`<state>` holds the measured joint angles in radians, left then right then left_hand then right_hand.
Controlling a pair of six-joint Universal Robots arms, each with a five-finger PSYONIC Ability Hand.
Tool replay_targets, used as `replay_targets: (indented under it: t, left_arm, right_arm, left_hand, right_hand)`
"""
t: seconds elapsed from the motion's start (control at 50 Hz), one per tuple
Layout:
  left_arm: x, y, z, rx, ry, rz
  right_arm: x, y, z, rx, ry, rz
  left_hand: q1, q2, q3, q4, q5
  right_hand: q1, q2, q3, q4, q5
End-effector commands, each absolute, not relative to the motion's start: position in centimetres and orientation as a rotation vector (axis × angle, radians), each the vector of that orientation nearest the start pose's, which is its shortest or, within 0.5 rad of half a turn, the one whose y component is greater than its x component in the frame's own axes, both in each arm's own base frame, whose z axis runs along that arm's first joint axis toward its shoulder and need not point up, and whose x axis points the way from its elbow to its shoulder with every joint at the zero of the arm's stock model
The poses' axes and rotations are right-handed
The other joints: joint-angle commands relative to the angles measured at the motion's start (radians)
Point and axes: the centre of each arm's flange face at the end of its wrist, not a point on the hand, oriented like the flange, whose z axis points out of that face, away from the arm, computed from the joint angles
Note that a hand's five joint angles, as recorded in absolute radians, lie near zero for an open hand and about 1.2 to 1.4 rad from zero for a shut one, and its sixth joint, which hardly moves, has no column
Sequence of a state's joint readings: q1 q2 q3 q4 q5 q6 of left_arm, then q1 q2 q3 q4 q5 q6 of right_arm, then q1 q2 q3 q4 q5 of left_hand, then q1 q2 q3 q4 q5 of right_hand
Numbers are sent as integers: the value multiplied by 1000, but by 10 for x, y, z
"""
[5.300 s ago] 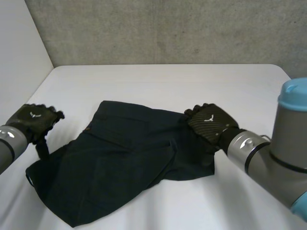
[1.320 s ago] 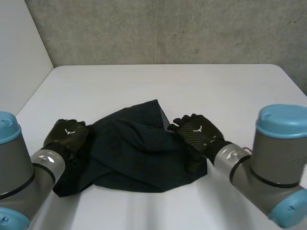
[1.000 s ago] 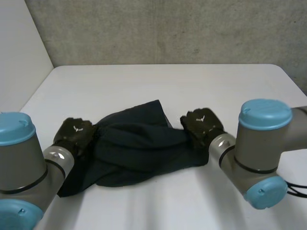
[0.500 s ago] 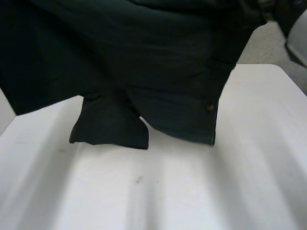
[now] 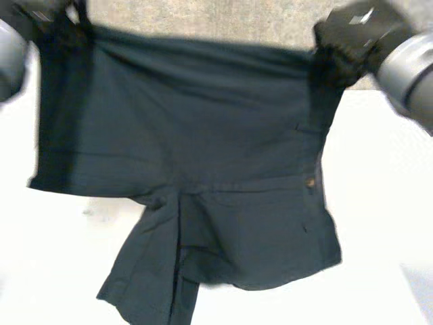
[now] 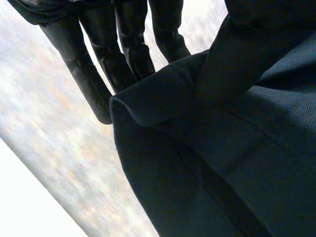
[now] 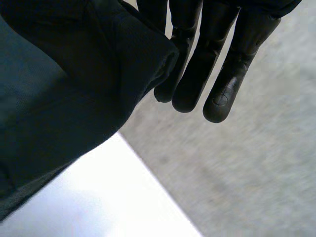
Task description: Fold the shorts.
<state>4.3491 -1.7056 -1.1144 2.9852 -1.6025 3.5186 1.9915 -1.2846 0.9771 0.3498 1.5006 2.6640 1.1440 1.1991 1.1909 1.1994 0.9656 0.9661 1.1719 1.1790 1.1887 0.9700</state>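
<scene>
Progress: No fold was seen in the shorts (image 5: 203, 156). They were held aloft and spread wide, judged an early straightening step.
Left to do: The shorts were judged yet to be laid flat on the surface (image 5: 385, 203) and folded over; the whole fold remained.
Left hand: The left hand (image 5: 42, 9) was clamped on one upper corner of the shorts. In the left wrist view the cloth was pinched beside its long fingers (image 6: 123, 49).
Right hand: The right hand (image 5: 352, 30) was closed on the opposite upper corner. In the right wrist view a bunched edge was gripped next to its fingers (image 7: 197, 74).
Shorts' position: The shorts were hung between and below the two hands, with the upper edge drawn nearly taut from one to the other. The lower part was left dangling in loose flaps low over the surface; whether it touched could not be told.
</scene>
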Motion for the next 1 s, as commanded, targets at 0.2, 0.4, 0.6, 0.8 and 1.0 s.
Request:
replay_targets:
  t: [0.2, 0.4, 0.6, 0.8, 1.0]
  left_arm:
    - [-303, -428, 262, 684, 1757, -2284]
    - [-332, -406, 256, 725, 1733, -2352]
    - [-308, -294, 261, 854, 2043, -2164]
    - [-291, -154, 230, 986, 2429, -2075]
    - [-288, -111, 170, 1032, 2582, -1788]
  right_arm:
    - [320, -397, 254, -797, 1783, -2614]
    - [324, -384, 235, -958, 1870, -2466]
    - [289, -312, 236, -1227, 2026, -1980]
    - [234, -279, 193, -1228, 2196, -1635]
    - [226, -280, 151, -1192, 2177, -1590]
  left_hand:
    - [252, 197, 205, 197, 256]
    - [-970, -1025, -1016, -1025, -966]
    - [-931, -986, -977, -986, -927]
    - [-661, -716, -707, -716, -657]
    - [-663, -718, -710, -719, -660]
  right_hand:
    - [292, 86, 79, 69, 113]
    - [-792, -997, -1004, -1014, -970]
    - [-792, -997, -1004, -1014, -970]
    - [-723, -928, -936, -945, -901]
    - [-470, -676, -683, -693, -649]
